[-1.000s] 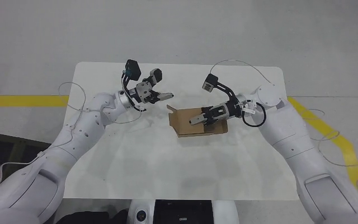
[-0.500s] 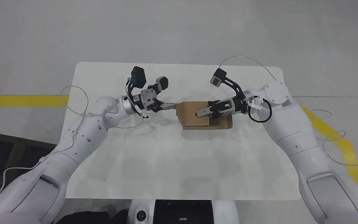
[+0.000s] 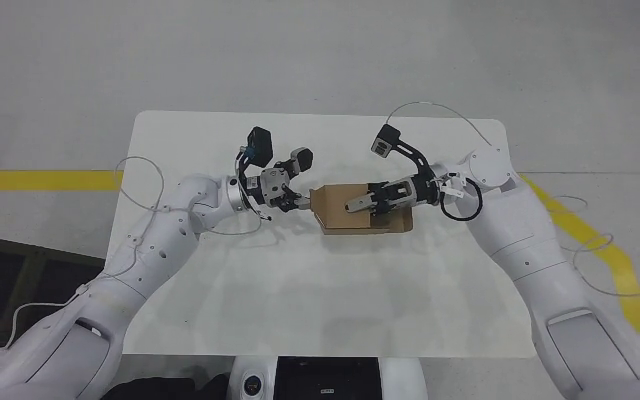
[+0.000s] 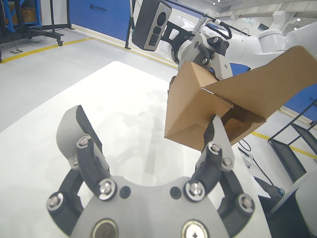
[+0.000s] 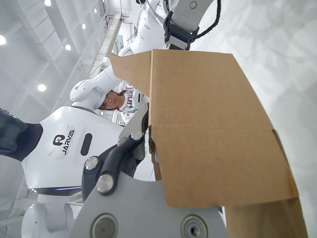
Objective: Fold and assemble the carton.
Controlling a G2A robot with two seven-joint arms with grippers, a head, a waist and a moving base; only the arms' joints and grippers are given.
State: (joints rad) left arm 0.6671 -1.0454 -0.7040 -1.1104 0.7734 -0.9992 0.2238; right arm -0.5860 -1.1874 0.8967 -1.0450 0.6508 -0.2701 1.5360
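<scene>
Brown cardboard carton (image 3: 370, 222), partly folded, seen at mid-frame in the top view, held over the white counter (image 3: 300, 290). The right hand (image 3: 358, 205) comes in from the right of the frame and lies across the carton's top, pinching one panel. The left hand (image 4: 148, 122), fingers spread wide, is at the carton's open left end. One fingertip (image 4: 219, 132) touches the cardboard edge; the other stands well apart.

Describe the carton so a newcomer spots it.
Find the white table; look above its middle. The carton is the cardboard box held by the right end effector, open end facing the left end effector. It is the only brown thing there.
</scene>
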